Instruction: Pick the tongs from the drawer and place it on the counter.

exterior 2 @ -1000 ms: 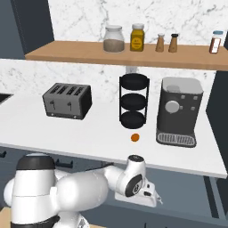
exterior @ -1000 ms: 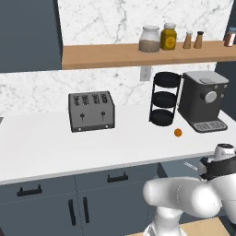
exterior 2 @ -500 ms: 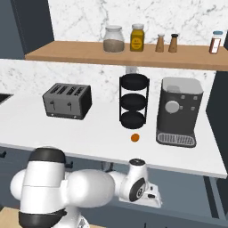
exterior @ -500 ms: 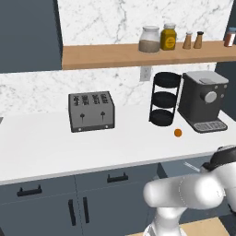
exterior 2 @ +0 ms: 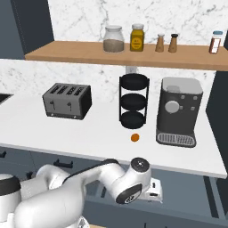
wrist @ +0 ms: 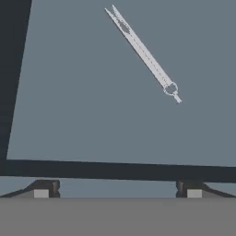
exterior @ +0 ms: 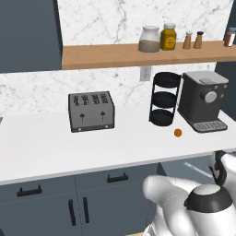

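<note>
Two dark fingertips point(wrist: 41, 188) stood wide apart at the bottom of the hand view, so the gripper point(wrist: 117, 190) was open and held nothing. Beyond them the tongs point(wrist: 143, 53) lay flat on the blue-grey floor of the drawer point(wrist: 92, 115), slanted, with the ringed end nearer the fingers and the forked end farther off. They were well apart from the fingers and touched neither. A dark band crossed the view between the fingertips and the drawer floor, and another dark edge ran up the left side.

From the right base view the arm reached low below the front edge of the counter point(exterior 2: 35, 129), its hand point(exterior 2: 153, 189) down in front of the cabinets. On the counter stood a toaster point(exterior 2: 67, 101) to the left, a black tiered rack point(exterior 2: 133, 100) in the middle and a coffee machine point(exterior 2: 177, 111) to the right. A small orange ball point(exterior 2: 135, 137) lay just in front of the rack. Above, the wooden shelf point(exterior 2: 67, 54) carried jars and shakers.
</note>
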You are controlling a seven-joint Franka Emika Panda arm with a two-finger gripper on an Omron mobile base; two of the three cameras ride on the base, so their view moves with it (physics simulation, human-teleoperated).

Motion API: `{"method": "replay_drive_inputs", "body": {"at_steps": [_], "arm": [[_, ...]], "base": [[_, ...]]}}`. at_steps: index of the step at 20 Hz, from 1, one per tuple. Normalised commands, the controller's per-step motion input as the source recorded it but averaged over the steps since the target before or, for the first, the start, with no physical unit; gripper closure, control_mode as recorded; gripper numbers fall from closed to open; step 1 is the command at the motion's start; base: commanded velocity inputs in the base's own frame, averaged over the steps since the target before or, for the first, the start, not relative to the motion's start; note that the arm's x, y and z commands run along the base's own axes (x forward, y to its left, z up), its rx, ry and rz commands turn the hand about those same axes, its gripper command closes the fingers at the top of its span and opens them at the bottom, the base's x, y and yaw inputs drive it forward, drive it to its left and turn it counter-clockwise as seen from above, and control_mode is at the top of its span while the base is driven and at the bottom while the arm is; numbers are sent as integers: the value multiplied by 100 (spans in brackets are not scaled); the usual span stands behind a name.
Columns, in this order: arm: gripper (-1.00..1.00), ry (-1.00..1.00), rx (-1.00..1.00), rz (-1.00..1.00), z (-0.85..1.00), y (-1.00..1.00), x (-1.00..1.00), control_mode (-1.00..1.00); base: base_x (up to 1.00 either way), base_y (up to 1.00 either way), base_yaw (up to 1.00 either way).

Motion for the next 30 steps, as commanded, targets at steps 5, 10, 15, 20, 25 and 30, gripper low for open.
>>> {"method": "replay_drive_inputs", "body": {"at_steps": [5, 10, 15, 20, 25, 30], "arm": [[-100, -13, 5, 7, 14, -24, 0, -100], [-100, 0, 6, 15, -5, -29, 40, -100], [-100, 12, 9, 10, 0, -40, 68, -100], [-100, 9, 4, 6, -6, -47, 40, -100], [-100, 0, 1, 2, -45, -35, 17, -100], [-100, 0, 4, 2, -43, -15, 32, -100]], "base": [[0, 0, 0], [0, 0, 0], [0, 0, 0], [0, 0, 0], [0, 0, 0], [0, 0, 0]]}}
